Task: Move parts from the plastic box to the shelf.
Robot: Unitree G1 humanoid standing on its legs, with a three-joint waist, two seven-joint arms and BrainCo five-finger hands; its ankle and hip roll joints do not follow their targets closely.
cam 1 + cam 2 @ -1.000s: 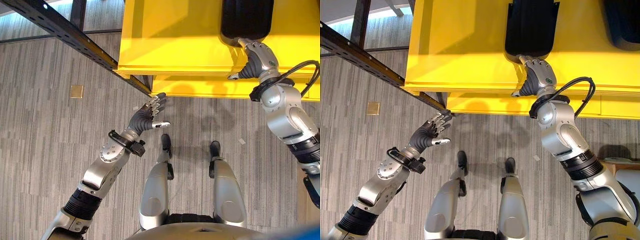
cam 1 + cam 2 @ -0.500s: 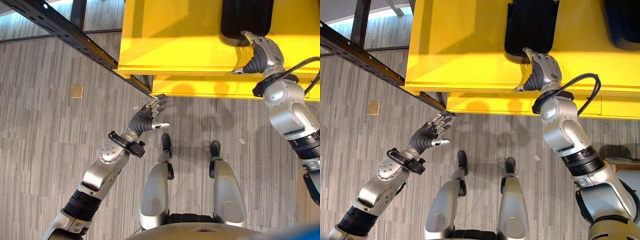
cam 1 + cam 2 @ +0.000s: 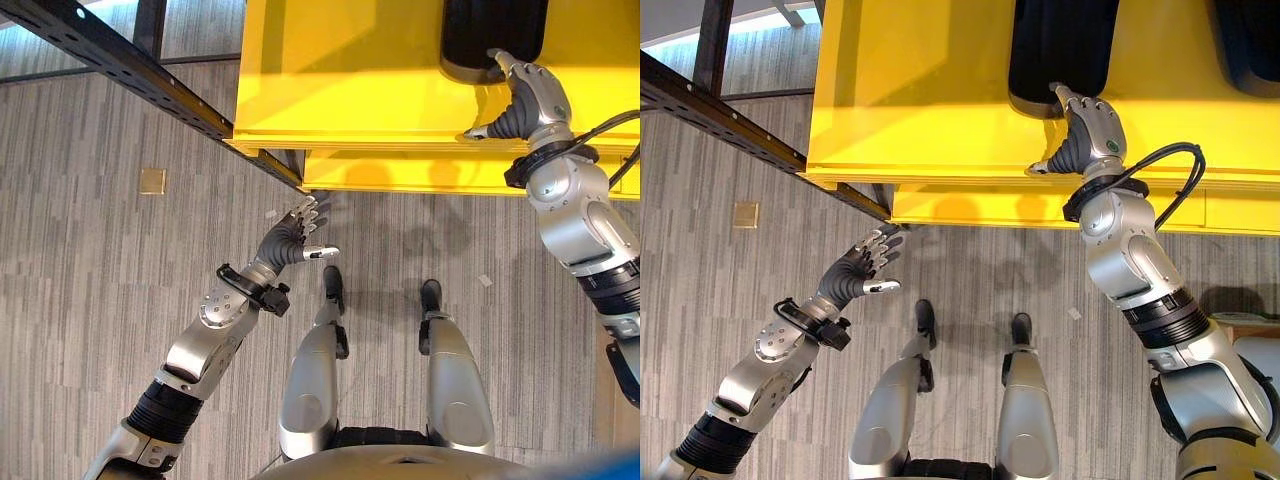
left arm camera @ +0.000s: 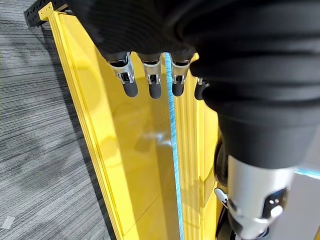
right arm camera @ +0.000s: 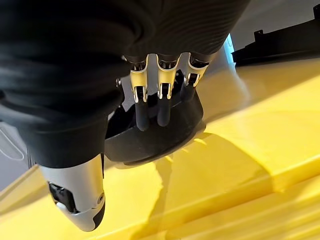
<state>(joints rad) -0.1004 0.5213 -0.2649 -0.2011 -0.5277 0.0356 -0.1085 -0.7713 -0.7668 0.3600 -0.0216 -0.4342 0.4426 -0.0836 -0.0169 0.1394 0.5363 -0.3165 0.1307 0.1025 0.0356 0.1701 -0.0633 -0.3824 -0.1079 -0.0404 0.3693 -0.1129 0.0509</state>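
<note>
A black moulded part (image 3: 492, 35) lies on a broad yellow surface (image 3: 340, 70) ahead of me. My right hand (image 3: 530, 100) reaches onto that surface and rests at the part's near rim. In the right wrist view its straight fingers (image 5: 142, 110) lie over the black part (image 5: 155, 135), with the thumb held off to one side above the yellow. My left hand (image 3: 290, 235) hangs open over the floor, just below the yellow edge. Its fingers (image 4: 150, 80) are spread and hold nothing. A second black part (image 3: 1245, 40) lies further right on the yellow.
A dark perforated metal beam (image 3: 140, 70) runs diagonally from the upper left to the yellow corner. A small brass plate (image 3: 152, 181) is set in the grey plank floor. Something blue (image 3: 600, 465) shows at the lower right corner.
My right hand has moved only slightly, staying at the black part's rim. The left hand has stayed where it was.
</note>
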